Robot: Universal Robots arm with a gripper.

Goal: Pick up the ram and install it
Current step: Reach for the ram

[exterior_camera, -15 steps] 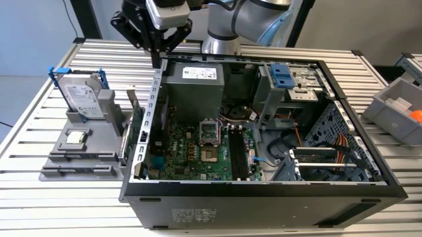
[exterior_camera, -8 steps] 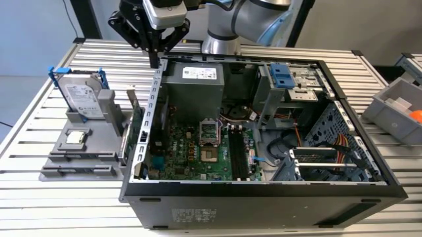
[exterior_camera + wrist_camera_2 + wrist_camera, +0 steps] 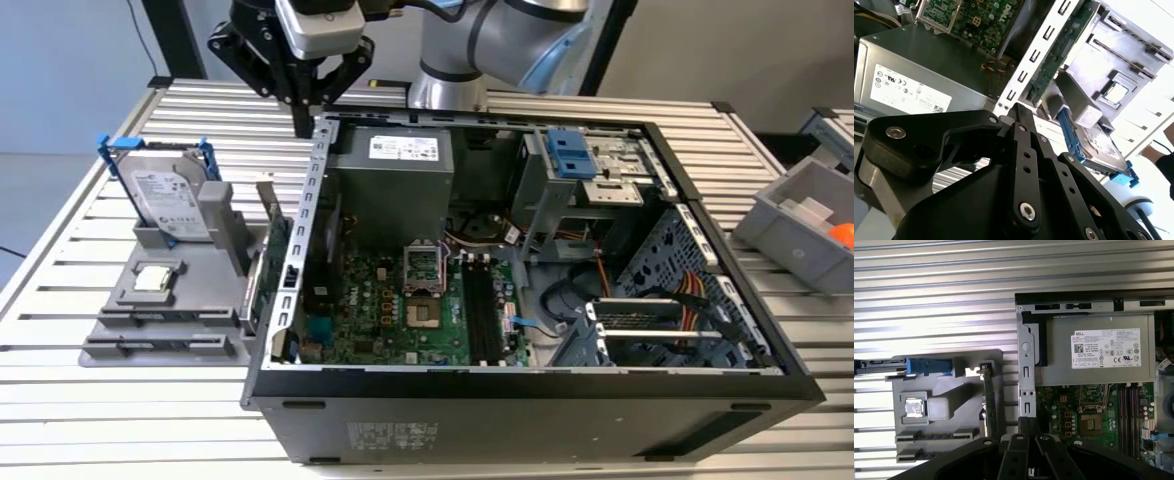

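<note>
My gripper (image 3: 307, 122) hangs shut and empty over the back corner of the open computer case (image 3: 534, 385), on the exterior view's left. In both wrist views its fingers (image 3: 1029, 424) (image 3: 1018, 109) meet over the case's side wall. A grey holder (image 3: 160, 300) stands beside the case and is nearer the camera than the gripper. Thin dark strips (image 3: 167, 318) (image 3: 936, 435) sit edge-up in its front slots. I cannot tell whether one is the ram. The long black memory slots (image 3: 481, 310) (image 3: 1129, 410) lie on the motherboard beside the processor socket (image 3: 423, 268).
The holder also carries an upright hard drive (image 3: 167, 200) in a blue frame, a processor chip (image 3: 154, 278) and a green card (image 3: 274, 260) standing on edge. The power supply (image 3: 400, 170) fills the case's back left corner. A grey bin (image 3: 807, 225) sits at the exterior view's right.
</note>
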